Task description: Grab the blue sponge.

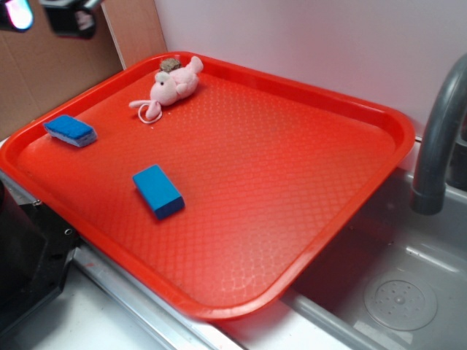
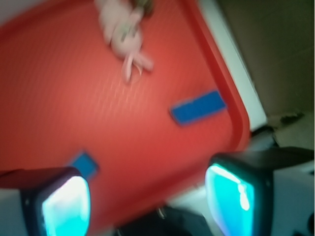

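Showing only a sliver of the gripper [image 1: 45, 16] at the exterior view's top left corner, dark and smeared, jaw spread unreadable there. Blurring heavily across the whole wrist view. Cropping both glowing cyan fingertips [image 2: 66, 206] at the bottom edge. Hiding part of the all-blue block [image 2: 84, 163] behind the left finger housing. Smearing the blue sponge [image 2: 198, 107] into a flat blue bar, pale underlayer lost. Cutting the pink plush toy [image 2: 123, 30] off at the top edge, face unreadable. Leaving the small brownish lump [image 1: 170, 65] behind the toy too small to identify. Clipping the grey faucet [image 1: 438, 138] at the exterior view's right edge.
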`<state>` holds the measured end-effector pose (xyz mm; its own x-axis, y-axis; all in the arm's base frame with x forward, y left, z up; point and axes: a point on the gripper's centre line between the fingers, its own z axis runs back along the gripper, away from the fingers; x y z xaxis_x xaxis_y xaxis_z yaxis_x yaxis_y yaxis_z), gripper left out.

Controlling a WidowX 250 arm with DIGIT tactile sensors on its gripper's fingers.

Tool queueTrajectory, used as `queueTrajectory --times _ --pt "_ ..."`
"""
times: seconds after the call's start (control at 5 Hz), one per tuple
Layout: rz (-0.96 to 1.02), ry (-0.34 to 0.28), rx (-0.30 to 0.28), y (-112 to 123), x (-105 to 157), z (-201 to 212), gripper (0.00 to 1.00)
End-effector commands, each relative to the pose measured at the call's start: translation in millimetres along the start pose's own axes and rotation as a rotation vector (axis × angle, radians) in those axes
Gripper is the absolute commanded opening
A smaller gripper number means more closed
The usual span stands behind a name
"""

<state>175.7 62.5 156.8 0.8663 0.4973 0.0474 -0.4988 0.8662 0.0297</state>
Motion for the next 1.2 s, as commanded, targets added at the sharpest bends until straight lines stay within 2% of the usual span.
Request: queueTrajectory --times 0.0,0.2,0.4,0.6,1.0 --pt "0.514 -0.204 0.025 64.1 29.6 -31.2 1.00" --pt "0.764 -0.194 0.041 68.8 26.0 -54.0 1.00" --pt "0.972 -0.118 0.048 61.8 20.0 -73.2 1.00" --pt "1.001 -0.029 0.054 58.4 23.3 -99.9 1.00" --pt "0.918 0.048 0.133 59.3 19.1 -139.6 1.00"
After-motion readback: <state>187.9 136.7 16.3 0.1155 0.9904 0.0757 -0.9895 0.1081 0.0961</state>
